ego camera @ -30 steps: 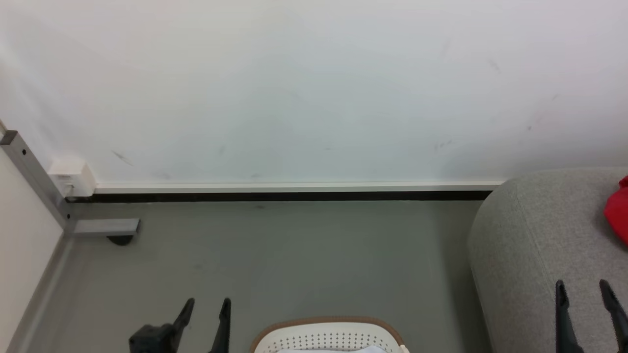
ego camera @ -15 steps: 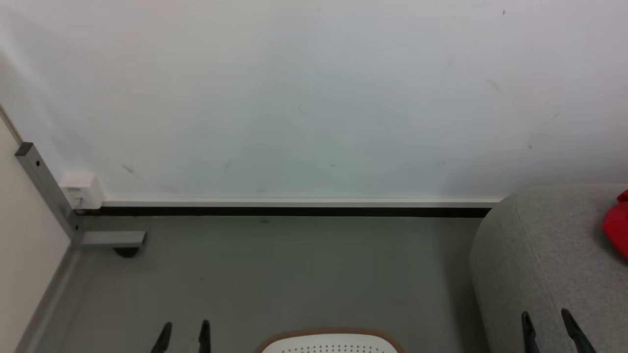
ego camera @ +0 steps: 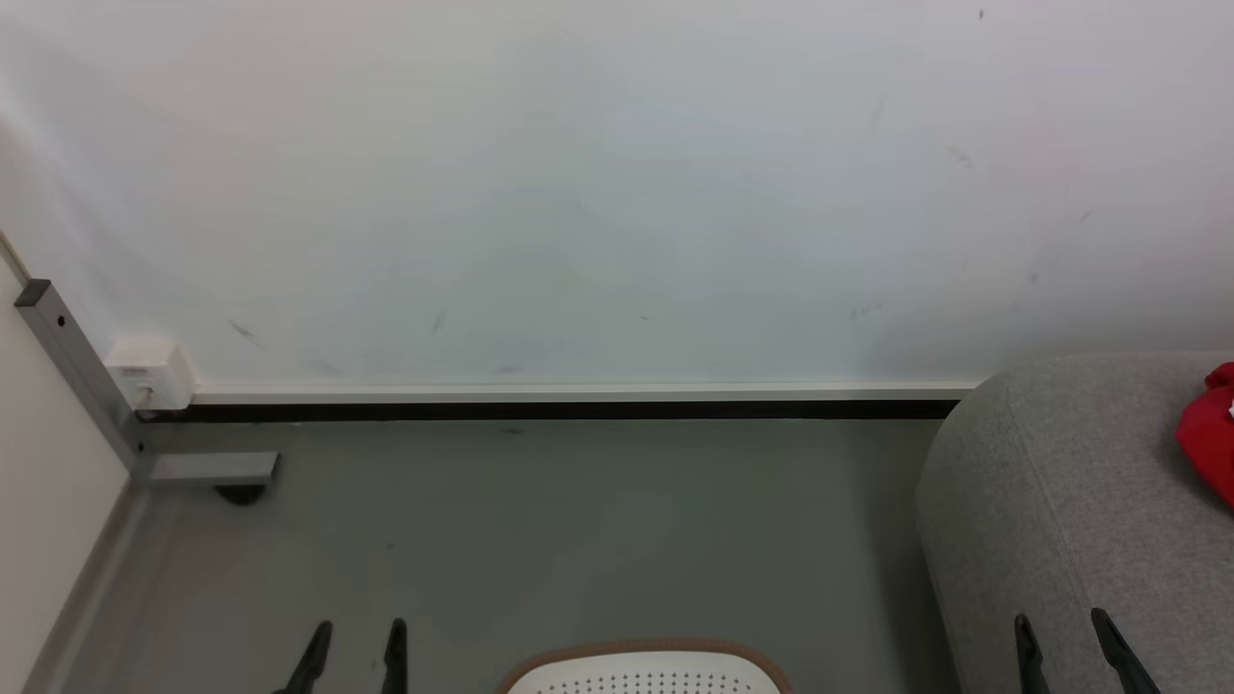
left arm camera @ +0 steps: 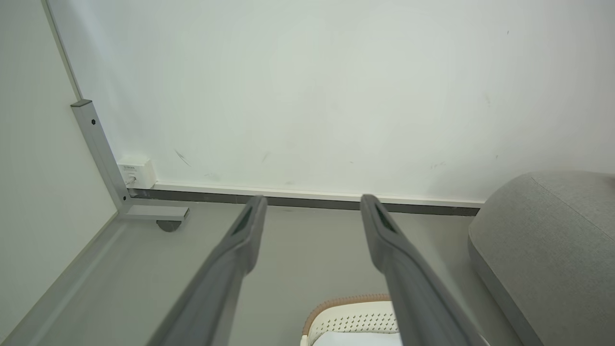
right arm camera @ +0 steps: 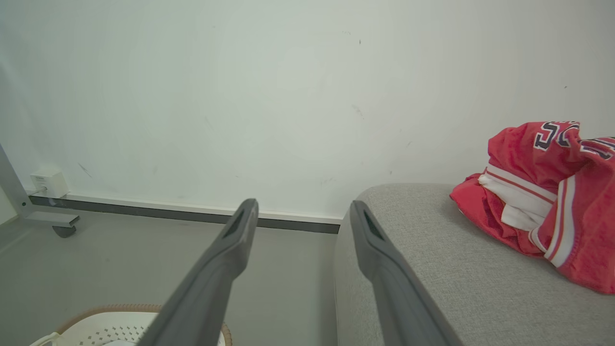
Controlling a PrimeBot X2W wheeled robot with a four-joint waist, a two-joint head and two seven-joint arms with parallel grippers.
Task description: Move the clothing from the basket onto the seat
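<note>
A white wall (ego camera: 617, 193) takes up the upper half of the head view, with a dark skirting strip (ego camera: 578, 410) along its foot. Below it lies the grey floor (ego camera: 578, 540).

The seat (ego camera: 1060, 501), light grey and round-edged, sits at 4 o'clock, its end towards the wall.

The basket (ego camera: 641, 670) stands on the floor at 6 o'clock, just beside the seat's left flank, cut by the frame's edge so that only its brown rim and perforated cream wall are seen. In the left wrist view something white lies inside it; what it is cannot be told.

The clothing (ego camera: 1210, 443) lies on the seat at 3 o'clock. In the right wrist view it is a crumpled red heap with white panels, striped trim and dark lettering on top.

A grey metal frame (ego camera: 77, 376) leans at 9 o'clock, with a white box (ego camera: 145, 371) on the wall beside it and a dark caster (ego camera: 241, 494) under its foot.

The left end effector (ego camera: 360, 627) is at 7 o'clock above the floor, fingers spread and holding nothing. The right end effector (ego camera: 1059, 619) is at 5 o'clock in front of the seat, likewise spread and holding nothing.
</note>
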